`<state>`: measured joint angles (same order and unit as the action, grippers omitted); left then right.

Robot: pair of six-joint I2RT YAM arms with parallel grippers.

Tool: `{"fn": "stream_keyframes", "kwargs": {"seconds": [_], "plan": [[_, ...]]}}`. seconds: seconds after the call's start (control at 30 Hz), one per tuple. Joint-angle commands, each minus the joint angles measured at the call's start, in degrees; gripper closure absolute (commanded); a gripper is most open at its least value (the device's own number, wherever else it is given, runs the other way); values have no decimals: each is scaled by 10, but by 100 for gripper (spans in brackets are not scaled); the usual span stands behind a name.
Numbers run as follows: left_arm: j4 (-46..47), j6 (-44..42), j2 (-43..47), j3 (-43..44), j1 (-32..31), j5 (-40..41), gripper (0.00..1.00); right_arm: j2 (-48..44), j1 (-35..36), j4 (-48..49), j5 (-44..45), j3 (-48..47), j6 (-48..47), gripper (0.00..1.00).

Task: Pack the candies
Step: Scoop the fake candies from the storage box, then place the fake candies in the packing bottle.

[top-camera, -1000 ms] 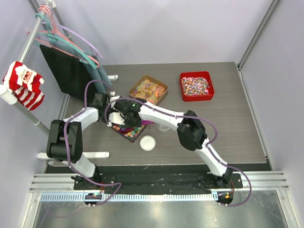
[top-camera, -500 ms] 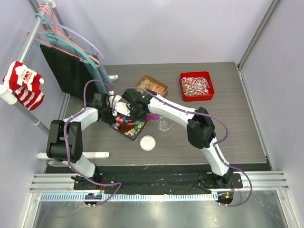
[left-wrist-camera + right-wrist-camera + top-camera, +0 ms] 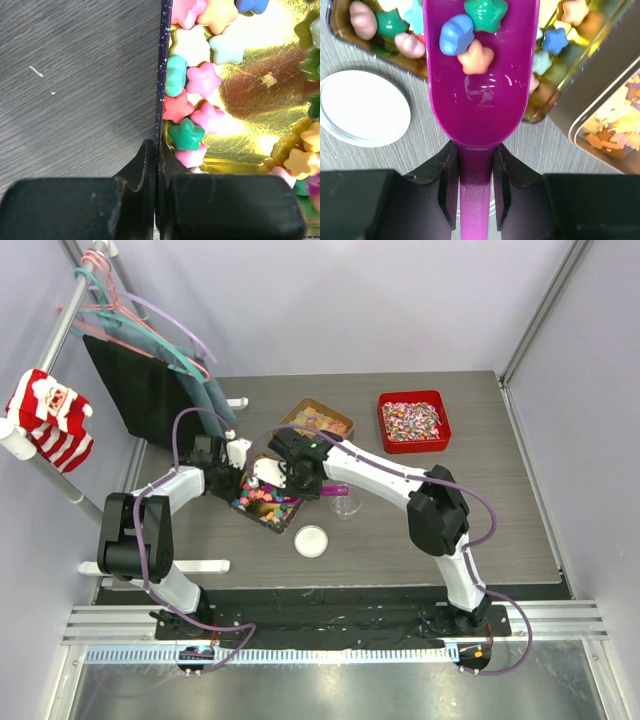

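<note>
The tray [image 3: 163,75] rim is being pinched by the left gripper [image 3: 156,165]. At the lid's [image 3: 311,540] one o'clock, a scoop [image 3: 337,491] carrying candies [image 3: 470,45] is being clamped by the right gripper [image 3: 476,175].

Candies [image 3: 202,80]: small glossy star-shaped sweets in mixed pink, yellow, mint, green, blue and orange. Most lie loose in the gold-lined tray [image 3: 260,95], roughly one layer deep. They are bunched against its dark speckled wall, with bare gold floor showing further in. Three are in a magenta plastic scoop [image 3: 477,105]: a blue one [image 3: 456,34], a green one [image 3: 486,12] and a peach one [image 3: 476,56]. They touch each other toward the scoop's front, which overlaps the tray.
</note>
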<state>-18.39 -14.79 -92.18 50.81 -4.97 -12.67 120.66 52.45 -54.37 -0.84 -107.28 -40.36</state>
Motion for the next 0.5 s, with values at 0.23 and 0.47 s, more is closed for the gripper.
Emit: {"fn": "stream_keyframes", "kwargs": {"seconds": [0.23, 0.47], "plan": [[52, 22, 24, 5, 11, -22, 100, -140, -41, 52, -95, 46, 20, 99], [53, 22, 24, 4, 15, -27, 100, -190, -95, 42, -194, 44, 36, 99]]}}
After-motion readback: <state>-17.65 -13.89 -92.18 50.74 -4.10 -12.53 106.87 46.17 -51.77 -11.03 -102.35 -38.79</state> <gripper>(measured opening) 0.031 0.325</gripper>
